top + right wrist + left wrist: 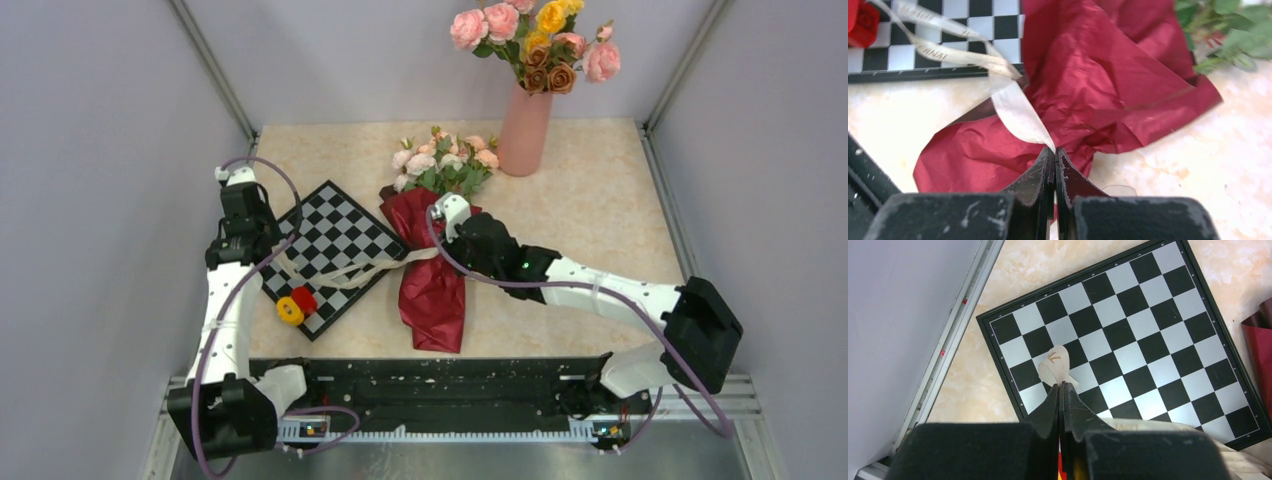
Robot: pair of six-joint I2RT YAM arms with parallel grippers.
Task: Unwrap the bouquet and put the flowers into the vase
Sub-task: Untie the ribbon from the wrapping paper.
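Lying on the counter (590, 220) beside the chessboard (335, 240), the bouquet (432, 270) is showing pale blooms above crinkled dark red paper, its cream ribbon (350, 272) being clamped by the left pincer (1062, 385) and the right pincer (1052, 150).

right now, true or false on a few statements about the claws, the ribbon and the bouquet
The left claw is shut on the cream satin ribbon. True.
The right claw hangs open. False: it is shut on the same ribbon.
The bouquet wrapped in dark red crinkled paper stands in the tall salmon-pink vase. False: it lies on the beige marbled table.
The black and white chessboard lies left of the bouquet. True.
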